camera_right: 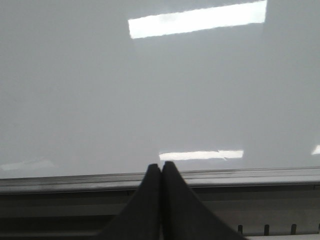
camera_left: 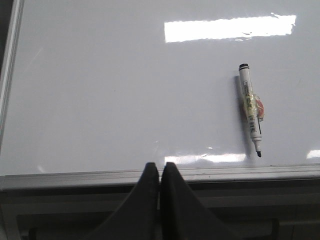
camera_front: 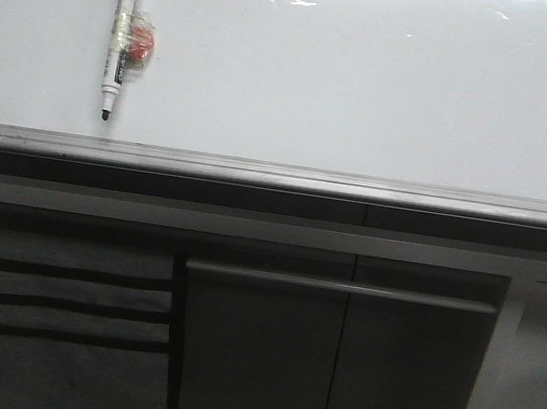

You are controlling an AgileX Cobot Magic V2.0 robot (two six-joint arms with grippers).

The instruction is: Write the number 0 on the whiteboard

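Glossy whiteboard [camera_left: 100, 100] lies beyond the empty, closed left gripper [camera_left: 160, 172] and right gripper [camera_right: 161, 172].

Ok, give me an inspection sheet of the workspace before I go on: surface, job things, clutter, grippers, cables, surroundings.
Surface: whiteboard glossy, glare patches, no marks seen.
Job's things: marker lying on the board at its left, uncapped, tip toward the near rim, tape and something red at mid-barrel; no 0 drawn.
Clutter: nothing seen.
Grippers: left gripper shut, empty; right gripper shut, empty; both at the near rim.
Cables: nothing seen.
Surroundings: dark cabinet panels below the board.
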